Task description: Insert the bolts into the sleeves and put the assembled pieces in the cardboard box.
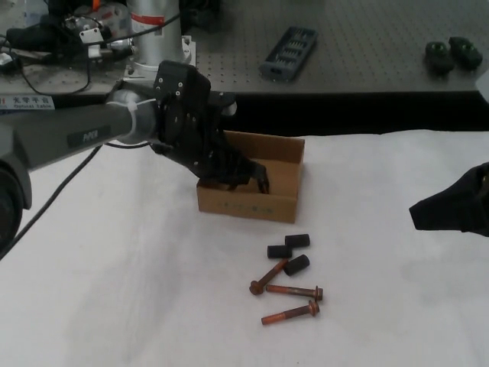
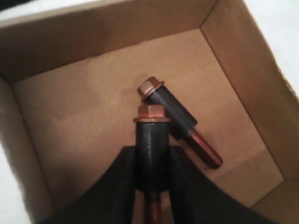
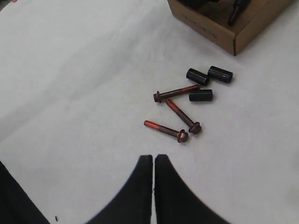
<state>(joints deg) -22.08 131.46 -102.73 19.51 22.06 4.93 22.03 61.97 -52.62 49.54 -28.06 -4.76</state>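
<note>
Left gripper (image 1: 258,182) is down inside the open brown cardboard box (image 1: 244,208), which sits left of centre on the white cloth (image 1: 114,298) covering the bench. Jaws partly closed, clamped on the short black cylindrical sleeve (image 2: 152,140) of an assembled piece. Its copper-coloured hex-flange bolt (image 2: 151,112) runs through the sleeve, with the head past the fingertips and the threads showing between the fingers (image 2: 119,186). Can't tell if the held piece touches the box floor; it looks just above it. A second assembled piece (image 2: 175,114) lies flat on the box floor, its head just beside the held bolt's head and its threaded end pointing toward a box corner.

On the cloth just in front of the box are three loose black sleeves (image 1: 296,265), bunched together. Next to them, on the arms' side, are three loose copper-coloured bolts (image 1: 294,291). One bolt's threaded tip is just beside the nearest sleeve. The other two lie near it, apart from the sleeves.

Right gripper (image 3: 153,161) is well off to the right of the box, over bare cloth, fingers pressed together with nothing between them.
</note>
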